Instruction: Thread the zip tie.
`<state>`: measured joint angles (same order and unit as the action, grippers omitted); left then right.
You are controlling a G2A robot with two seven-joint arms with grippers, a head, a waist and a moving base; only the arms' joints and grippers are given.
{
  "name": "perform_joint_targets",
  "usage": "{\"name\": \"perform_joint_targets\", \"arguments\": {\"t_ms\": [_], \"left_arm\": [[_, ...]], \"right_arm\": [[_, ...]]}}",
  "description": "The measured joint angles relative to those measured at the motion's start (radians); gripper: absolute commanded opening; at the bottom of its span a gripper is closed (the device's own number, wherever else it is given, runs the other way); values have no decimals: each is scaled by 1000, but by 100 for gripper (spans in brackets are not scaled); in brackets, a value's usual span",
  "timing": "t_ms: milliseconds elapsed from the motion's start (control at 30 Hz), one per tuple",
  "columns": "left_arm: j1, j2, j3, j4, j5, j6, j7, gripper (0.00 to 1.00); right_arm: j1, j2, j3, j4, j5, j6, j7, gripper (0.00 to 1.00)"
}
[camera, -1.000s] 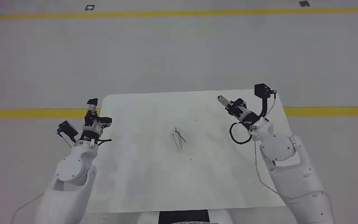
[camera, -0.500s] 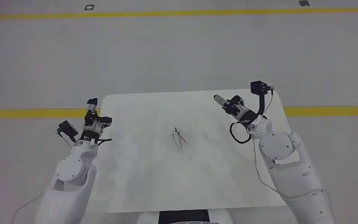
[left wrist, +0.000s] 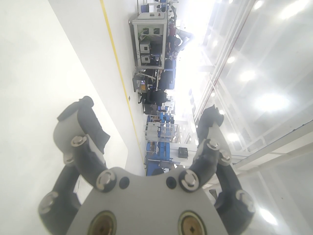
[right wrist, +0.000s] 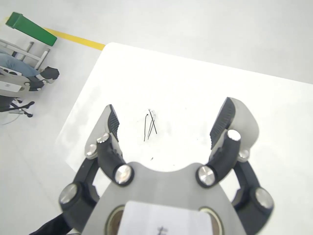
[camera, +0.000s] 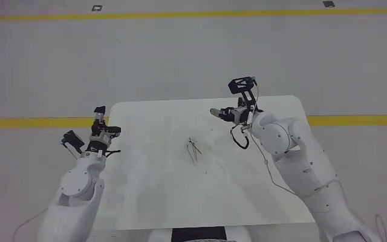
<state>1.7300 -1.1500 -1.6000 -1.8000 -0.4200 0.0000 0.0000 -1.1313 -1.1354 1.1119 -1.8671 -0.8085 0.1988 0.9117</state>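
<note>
A few thin black zip ties [camera: 193,149] lie crossed in a small bundle at the middle of the white table [camera: 157,193]; the right wrist view shows the zip ties [right wrist: 150,124] too. My right gripper [camera: 216,112] hangs over the far right part of the table, up and to the right of the ties, open with nothing between its fingers [right wrist: 113,121]. My left gripper [camera: 101,121] stands at the table's left edge, pointing away from me, open and empty [left wrist: 149,116].
A yellow floor line [camera: 338,120] runs behind the table. In the right wrist view, a green bin [right wrist: 30,29] and a chair with a seated person stand on the floor off one table side.
My right arm has swung left and inward from the table's far right corner toward the middle, turning its gripper to face the zip ties. The left arm has stayed still.
</note>
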Motion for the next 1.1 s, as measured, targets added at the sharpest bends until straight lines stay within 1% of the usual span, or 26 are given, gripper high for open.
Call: {"name": "perform_joint_targets", "arguments": {"t_ms": [567,633,733,767,867,967,1000,1067,1100], "left_arm": [[0,0,0,0,0,0,0,100],[0,0,0,0,0,0,0,100],[0,0,0,0,0,0,0,100],[0,0,0,0,0,0,0,100],[0,0,0,0,0,0,0,100],[0,0,0,0,0,0,0,100],[0,0,0,0,0,0,0,100],[0,0,0,0,0,0,0,100],[0,0,0,0,0,0,0,100]], "right_arm": [[0,0,0,0,0,0,0,100],[2,2,-11,-1,-18,-14,8,100],[39,4,-68,-8,-166,-46,111,100],[64,2,-97,-10,-224,-64,171,100],[139,-9,-171,11,-319,-103,315,100],[210,-28,-252,50,-373,-130,427,100],[228,-34,-275,63,-376,-138,451,100],[258,-47,-310,88,-366,-138,473,100],[262,-49,-313,92,-362,-135,474,100]]}}
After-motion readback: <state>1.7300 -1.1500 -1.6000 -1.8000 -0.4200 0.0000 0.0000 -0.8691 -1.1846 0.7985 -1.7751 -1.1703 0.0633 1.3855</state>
